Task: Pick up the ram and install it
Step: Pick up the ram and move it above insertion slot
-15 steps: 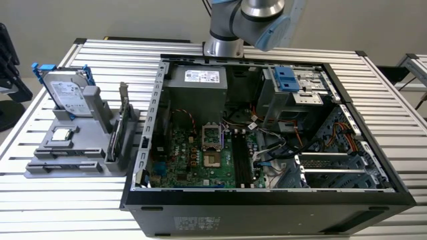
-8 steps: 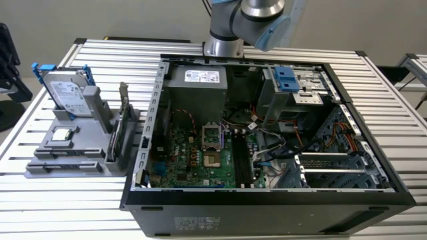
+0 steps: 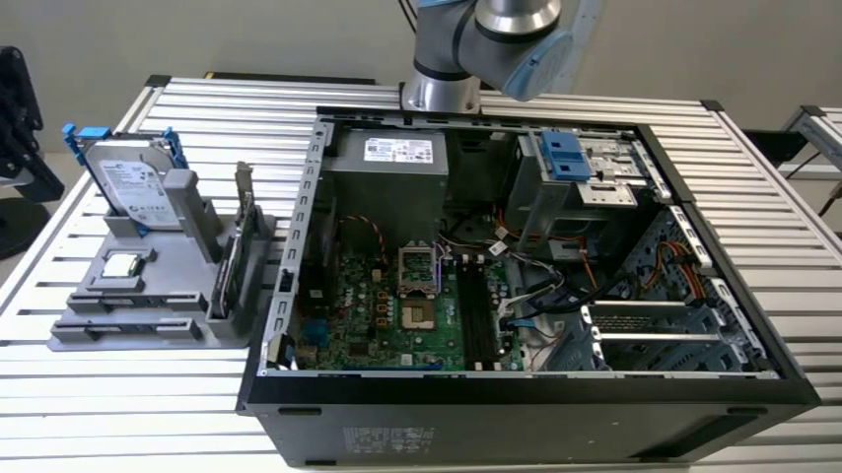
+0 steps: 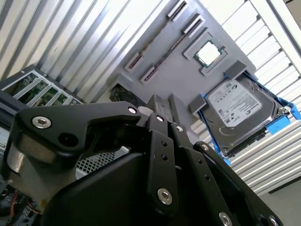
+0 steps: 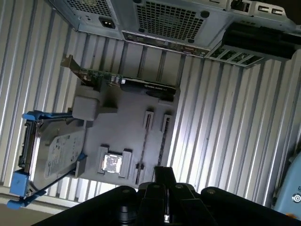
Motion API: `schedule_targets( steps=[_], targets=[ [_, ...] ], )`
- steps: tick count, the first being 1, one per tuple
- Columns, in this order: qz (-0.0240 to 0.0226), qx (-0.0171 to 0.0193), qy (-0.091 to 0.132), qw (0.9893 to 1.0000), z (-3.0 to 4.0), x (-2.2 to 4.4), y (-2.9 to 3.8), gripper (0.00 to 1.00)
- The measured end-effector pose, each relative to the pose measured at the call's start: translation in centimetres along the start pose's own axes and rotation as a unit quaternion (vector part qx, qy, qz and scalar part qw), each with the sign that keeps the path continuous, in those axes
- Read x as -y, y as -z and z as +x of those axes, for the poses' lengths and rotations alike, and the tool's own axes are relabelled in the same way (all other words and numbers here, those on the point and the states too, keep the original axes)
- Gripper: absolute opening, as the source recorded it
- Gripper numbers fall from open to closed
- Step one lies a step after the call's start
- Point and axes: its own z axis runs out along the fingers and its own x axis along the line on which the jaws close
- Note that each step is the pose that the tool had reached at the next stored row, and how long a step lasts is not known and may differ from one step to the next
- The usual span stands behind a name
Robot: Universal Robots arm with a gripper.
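Open computer case (image 3: 526,426) beside grey parts holder (image 3: 125,335)

Exterior high; wrist views above holder (image 5: 123,123)

Matt black hand (image 4: 164,101), ribbed metal table (image 3: 132,414)

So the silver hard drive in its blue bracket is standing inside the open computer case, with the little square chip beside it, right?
Not quite. The hard drive is not inside the computer case. It stands outside it, on the grey holder on the table at the exterior view's left, as the exterior view shows. The little square chip does lie beside it, on that same holder.
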Motion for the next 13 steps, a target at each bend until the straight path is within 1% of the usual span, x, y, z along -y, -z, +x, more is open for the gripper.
schedule_targets(
  steps=[3,6,10,13],
  targets=[
    [-0.0001,0.0007,-0.016,0.9999,0.00,0.02,-0.03,0.00],
    [0.0000,0.0014,-0.032,0.9995,0.00,0.04,-0.04,0.00],
    [0.0000,0.0023,-0.052,0.9986,0.01,0.07,-0.06,0.00],
    [0.0000,0.0030,-0.068,0.9977,0.01,0.10,-0.07,0.00]
  ],
)
